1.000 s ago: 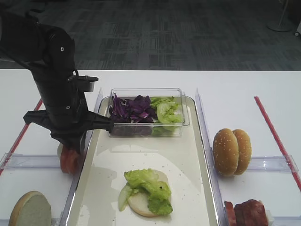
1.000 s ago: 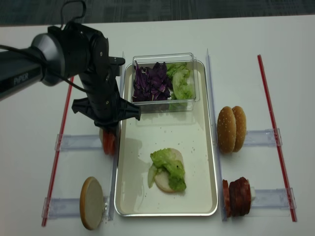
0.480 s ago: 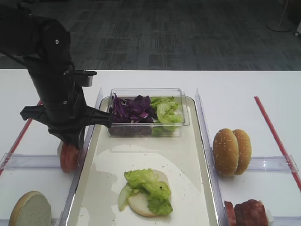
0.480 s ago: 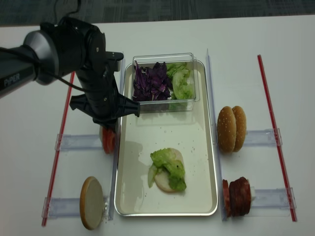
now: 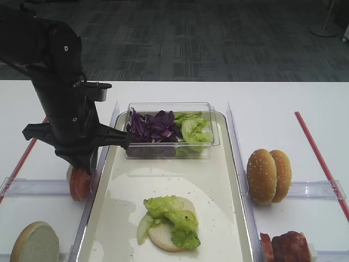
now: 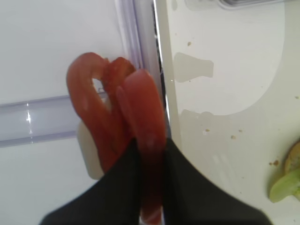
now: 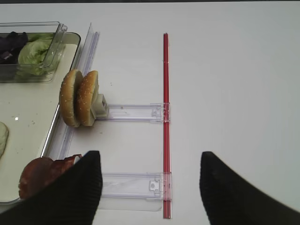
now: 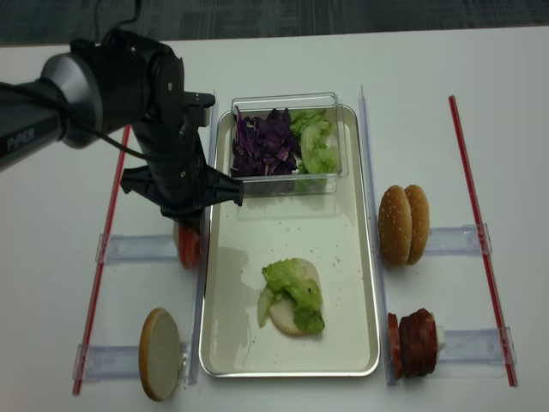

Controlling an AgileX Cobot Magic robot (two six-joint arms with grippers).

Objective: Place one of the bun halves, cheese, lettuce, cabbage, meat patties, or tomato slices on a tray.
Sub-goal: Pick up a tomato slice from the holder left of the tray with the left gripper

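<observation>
Left end effector (image 6: pixel 151 187) pinching a tomato slice at the tray's left edge.

Its fingers (image 6: pixel 123 187) are pressed together on the nearest of the tomato slices (image 6: pixel 143 154), which stand on edge in a clear holder (image 5: pixel 32 187) just outside the left rim of the tray (image 5: pixel 218 180). On the tray lie a bun half topped with lettuce (image 5: pixel 172 218) and a clear tub (image 5: pixel 170 131) of cabbage (image 5: pixel 152 125) and greens. Right end effector (image 7: pixel 150 187) hangs spread over the bare worktop (image 7: pixel 234 93), near upright bun halves (image 7: pixel 79 98) and meat patties (image 7: pixel 40 176).
</observation>
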